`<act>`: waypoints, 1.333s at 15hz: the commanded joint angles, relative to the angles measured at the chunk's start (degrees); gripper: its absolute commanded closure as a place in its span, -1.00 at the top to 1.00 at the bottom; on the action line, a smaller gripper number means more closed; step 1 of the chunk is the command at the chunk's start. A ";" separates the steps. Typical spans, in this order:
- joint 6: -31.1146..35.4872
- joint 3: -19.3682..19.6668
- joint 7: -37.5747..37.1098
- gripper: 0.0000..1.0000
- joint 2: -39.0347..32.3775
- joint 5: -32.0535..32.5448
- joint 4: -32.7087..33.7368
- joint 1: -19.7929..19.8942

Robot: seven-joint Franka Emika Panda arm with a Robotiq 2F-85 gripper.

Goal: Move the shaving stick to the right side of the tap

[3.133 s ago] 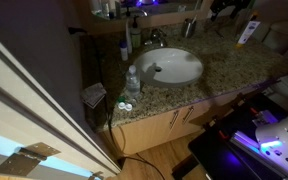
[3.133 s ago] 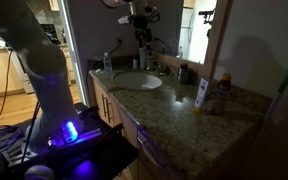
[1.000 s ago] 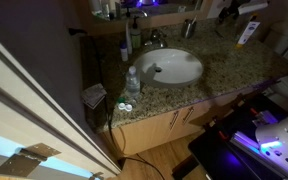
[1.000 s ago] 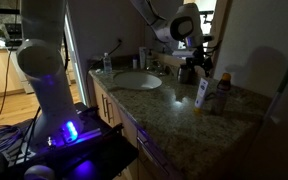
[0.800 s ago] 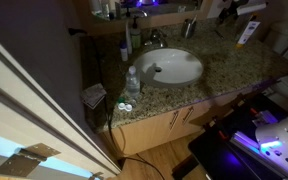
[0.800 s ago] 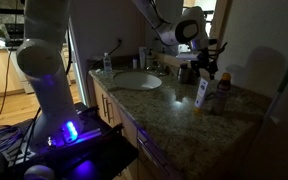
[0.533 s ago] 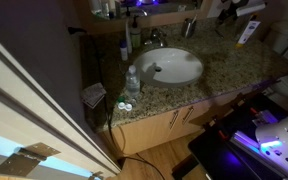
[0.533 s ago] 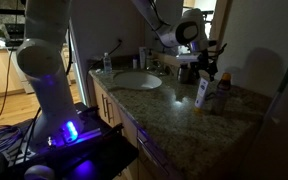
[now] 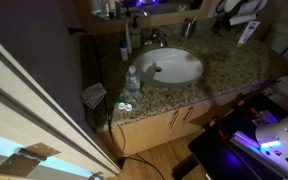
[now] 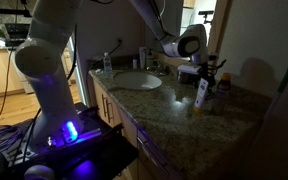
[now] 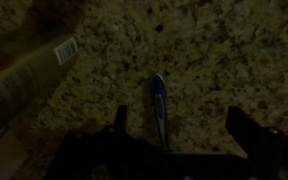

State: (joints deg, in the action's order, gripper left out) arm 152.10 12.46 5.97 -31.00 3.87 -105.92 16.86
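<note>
**Shaving stick (image 11: 159, 105) free beneath the open tool (image 11: 180, 125)**

In an exterior view, from the left: the chrome tap (image 9: 156, 40) stands behind the white basin (image 9: 174, 67), and the tool hovers well apart from them, over the far end of the table (image 9: 234, 65). In the wrist view, a white tube (image 11: 29, 75) lies at left. The blue shaving stick lies flat on the granite between the wide-spread fingers (image 11: 121, 120), which hold nothing. Descent toward it appears still under way; grasping seems next.

An exterior view looked steeply down on the basin (image 9: 176, 67) from above. An exterior view stood lower, facing along the counter (image 10: 179, 108). Both shared basin and counter. The wrist view faced straight down, close to the counter.
</note>
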 commanded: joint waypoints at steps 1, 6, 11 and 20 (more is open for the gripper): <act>-1.68 -2.79 2.20 1.00 -4.72 -3.83 6.76 3.39; -5.14 -4.53 2.61 1.00 -8.98 -6.43 12.92 5.18; -9.26 -5.36 3.77 0.47 -11.37 -6.31 16.55 5.68; -11.21 -6.44 6.84 -0.80 -12.20 -7.16 19.09 7.36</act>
State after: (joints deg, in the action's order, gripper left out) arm 142.71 7.57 9.57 -42.43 -1.64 -88.73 22.28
